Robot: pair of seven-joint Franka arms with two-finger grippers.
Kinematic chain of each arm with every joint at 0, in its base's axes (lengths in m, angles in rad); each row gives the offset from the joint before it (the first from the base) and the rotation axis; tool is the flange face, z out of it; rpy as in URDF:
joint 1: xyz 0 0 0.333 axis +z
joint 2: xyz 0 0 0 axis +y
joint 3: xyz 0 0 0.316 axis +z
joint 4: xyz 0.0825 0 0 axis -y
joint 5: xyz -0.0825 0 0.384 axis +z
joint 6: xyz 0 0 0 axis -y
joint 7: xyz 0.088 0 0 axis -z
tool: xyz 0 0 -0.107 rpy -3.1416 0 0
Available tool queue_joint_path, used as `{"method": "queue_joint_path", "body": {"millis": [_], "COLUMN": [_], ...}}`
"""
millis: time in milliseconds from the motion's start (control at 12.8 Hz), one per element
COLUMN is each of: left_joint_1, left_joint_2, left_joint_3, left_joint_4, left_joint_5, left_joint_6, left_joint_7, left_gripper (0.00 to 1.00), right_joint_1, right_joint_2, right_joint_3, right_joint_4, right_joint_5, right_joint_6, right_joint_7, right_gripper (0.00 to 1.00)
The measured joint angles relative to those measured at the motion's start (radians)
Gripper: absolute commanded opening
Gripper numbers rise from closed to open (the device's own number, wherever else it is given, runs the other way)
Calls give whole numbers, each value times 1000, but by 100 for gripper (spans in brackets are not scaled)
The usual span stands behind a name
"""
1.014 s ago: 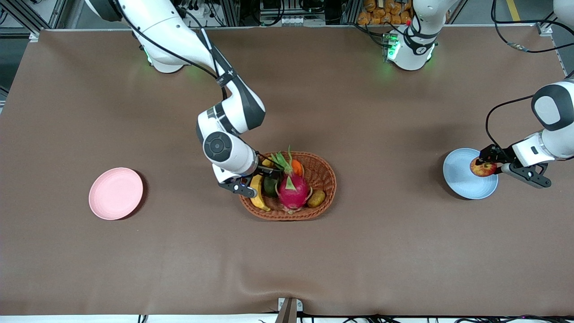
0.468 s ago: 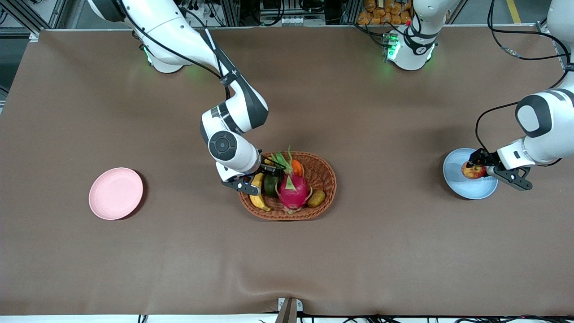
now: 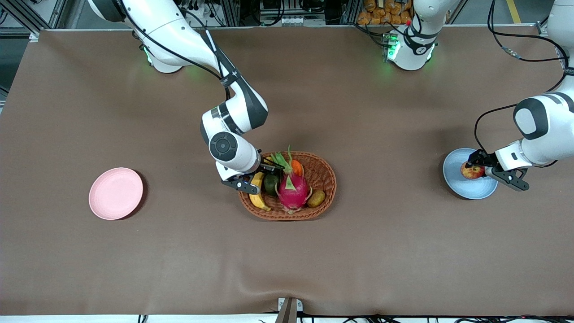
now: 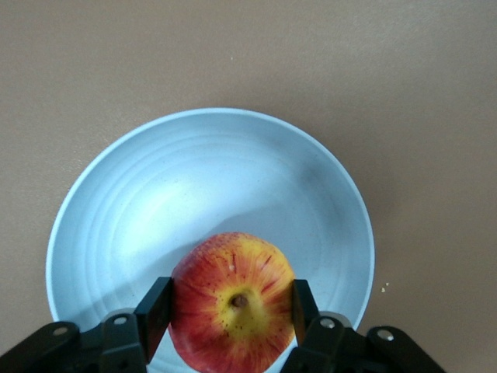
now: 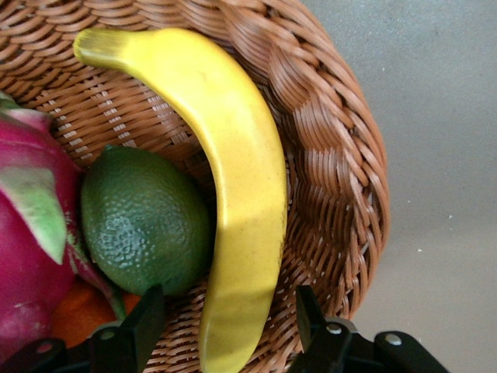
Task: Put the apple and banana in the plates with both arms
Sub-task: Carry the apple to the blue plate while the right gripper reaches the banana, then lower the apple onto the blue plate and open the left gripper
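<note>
The right gripper [image 3: 254, 180] is down at the basket [image 3: 323, 172], at its end toward the right arm, its fingers spread to either side of the banana [image 3: 257, 192] without pinching it yet, as far as I can judge. The banana lies along the basket's inner wall, and its long axis runs between the fingers, so closing should catch it across its width. A green fruit [image 5: 144, 220] sits just beside it and a dragon fruit [image 3: 292, 188] next to that. The pink plate [image 3: 115, 193] waits well apart, toward the right arm's end. The left gripper [image 4: 232, 330] pinches the apple [image 4: 231, 302] over the blue plate [image 4: 140, 194].
</note>
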Motion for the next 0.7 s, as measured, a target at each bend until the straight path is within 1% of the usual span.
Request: {"method": "queue_joint_path", "body": {"millis": [234, 312, 390, 468, 624, 702], "left_joint_1": [17, 28, 35, 39, 39, 39], "left_joint_2": [14, 19, 22, 22, 20, 18], "left_joint_3": [0, 0, 0, -1, -7, -13], "left_joint_4": [1, 1, 2, 6, 37, 67], "left_joint_5": [0, 1, 2, 2, 2, 2], "left_joint_6": [3, 4, 4, 4, -15, -51], "left_joint_7": [0, 1, 5, 7, 7, 5], "left_gripper": [100, 100, 100, 100, 100, 100], "right_joint_1": [1, 2, 3, 3, 4, 6], "right_joint_2": [0, 0, 0, 0, 0, 0], "right_joint_3": [0, 0, 1, 0, 1, 1], "right_joint_4": [-7, -10, -14, -16, -18, -20], "right_joint_5": [0, 0, 0, 0, 0, 0], "right_joint_6": [7, 13, 18, 21, 22, 22], "right_joint_7": [0, 0, 0, 0, 0, 0], "right_gripper": [76, 73, 67, 65, 65, 65]}}
